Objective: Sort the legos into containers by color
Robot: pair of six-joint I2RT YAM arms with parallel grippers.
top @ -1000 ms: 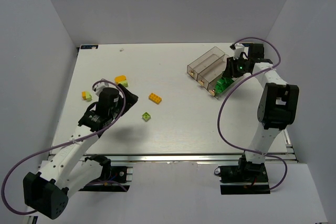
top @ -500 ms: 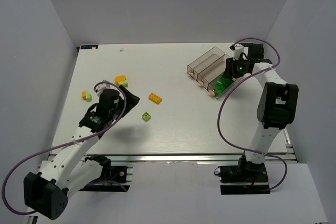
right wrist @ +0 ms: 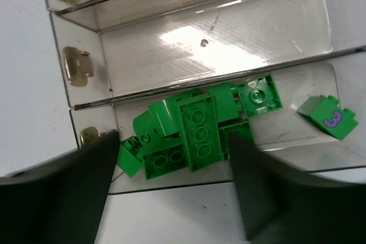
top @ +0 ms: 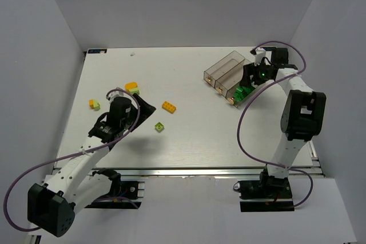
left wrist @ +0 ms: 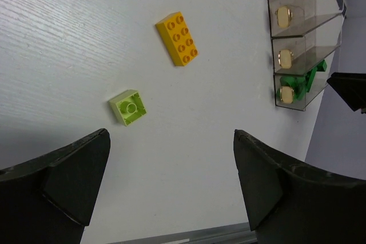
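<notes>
- While the right gripper (right wrist: 174, 192) hangs with fingers apart over the bins (right wrist: 217, 32) at the upper right of the table (top: 200, 141), dark green bricks (right wrist: 189, 132) lie in the bottom compartment.
- Left gripper (left wrist: 171, 181), fingers spread and empty, hovers over bare surface; orange brick (left wrist: 177, 39) and lime brick (left wrist: 128, 107) lie apart, upper left.

Glossy clear plastic containers (right wrist: 211, 44), studded plastic legos (right wrist: 197, 132)

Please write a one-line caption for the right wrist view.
Open right gripper hovers over the end bin, heaped with dark green bricks; the middle bin beside it is bare.
</notes>
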